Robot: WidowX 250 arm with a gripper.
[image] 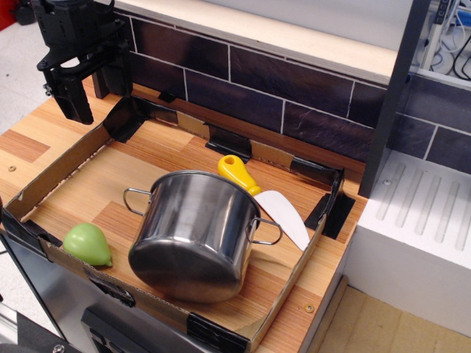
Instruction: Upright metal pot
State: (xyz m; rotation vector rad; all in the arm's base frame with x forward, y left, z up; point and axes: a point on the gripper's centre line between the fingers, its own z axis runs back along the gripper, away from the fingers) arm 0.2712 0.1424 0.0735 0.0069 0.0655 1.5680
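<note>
The metal pot is large and shiny, with two wire loop handles. It lies tipped on its side in the middle of the wooden tray floor. Its opening faces the back wall and its base faces the front edge. No inside of the pot shows. My black gripper hangs at the far left back corner, well above and away from the pot. Its jaws stand apart and hold nothing.
A green pear-shaped toy sits at the front left, close to the pot. A yellow-handled white toy knife lies behind the pot on the right. A low cardboard rim with black tape surrounds the area. A white ridged unit stands to the right.
</note>
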